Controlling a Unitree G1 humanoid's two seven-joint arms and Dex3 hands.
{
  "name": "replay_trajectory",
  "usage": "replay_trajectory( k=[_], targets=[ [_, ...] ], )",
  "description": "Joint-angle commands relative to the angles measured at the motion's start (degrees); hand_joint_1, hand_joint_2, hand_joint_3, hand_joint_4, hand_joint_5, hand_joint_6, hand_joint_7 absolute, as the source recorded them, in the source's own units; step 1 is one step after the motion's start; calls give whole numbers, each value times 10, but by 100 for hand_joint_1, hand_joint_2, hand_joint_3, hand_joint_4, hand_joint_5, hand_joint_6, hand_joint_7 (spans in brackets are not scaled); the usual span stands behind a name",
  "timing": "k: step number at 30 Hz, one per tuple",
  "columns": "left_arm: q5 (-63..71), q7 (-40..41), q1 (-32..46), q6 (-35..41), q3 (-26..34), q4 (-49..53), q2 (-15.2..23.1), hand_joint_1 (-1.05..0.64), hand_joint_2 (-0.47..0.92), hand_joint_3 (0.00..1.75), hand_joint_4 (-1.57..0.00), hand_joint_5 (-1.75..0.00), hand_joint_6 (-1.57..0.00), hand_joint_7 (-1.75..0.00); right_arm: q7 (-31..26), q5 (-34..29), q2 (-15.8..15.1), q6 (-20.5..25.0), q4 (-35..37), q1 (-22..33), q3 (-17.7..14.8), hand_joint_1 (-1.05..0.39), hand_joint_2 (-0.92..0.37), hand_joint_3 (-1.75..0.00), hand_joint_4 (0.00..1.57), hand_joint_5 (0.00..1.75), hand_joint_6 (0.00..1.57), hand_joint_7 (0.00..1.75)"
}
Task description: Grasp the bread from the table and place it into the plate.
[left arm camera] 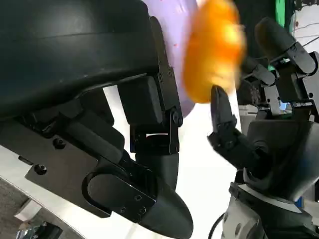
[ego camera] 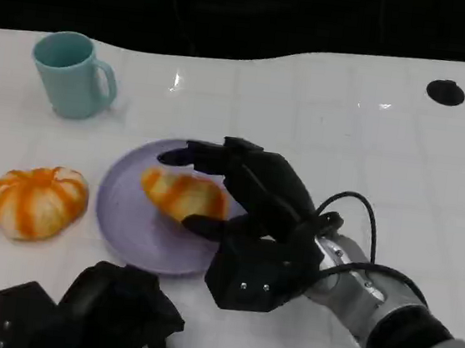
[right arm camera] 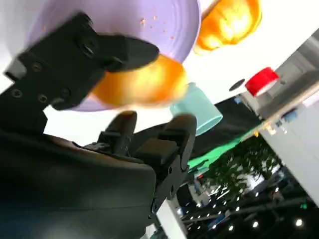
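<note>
Nearest you, left robot hand (ego camera: 108,311) hovers curled low over the desk (ego camera: 322,125), holding nothing. Right robot hand (ego camera: 250,205) reaches over the purple plate (ego camera: 126,221), fingers opening around the bread (ego camera: 181,195) above it.

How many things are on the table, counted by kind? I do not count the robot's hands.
Bread: 2, one over the plate, one beside it
Plate: 1
Mug: 1
Black disc: 1
Total: 5
</note>
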Motion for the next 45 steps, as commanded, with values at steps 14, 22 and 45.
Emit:
replay_trajectory(
  k=[14,22,45],
  targets=[
    [0,5,-2,2,3,1,6,-105,81,0,-147,-98,-155,-53,111,36,-97,28,-220,120,-30,-44,-92,-12,6,68,42,1],
    [1,1,-5,-8,4,9,8,-105,81,1,-147,-98,-155,-53,122,73,-150,6,-338,219,-79,-39,-92,-11,21,71,52,5],
    [-1,6,-1,4,6,-1,8,-105,80,0,-147,-99,-156,-51,145,199,-181,-110,-373,380,-173,-19,-53,-98,64,151,71,104]
  ],
)
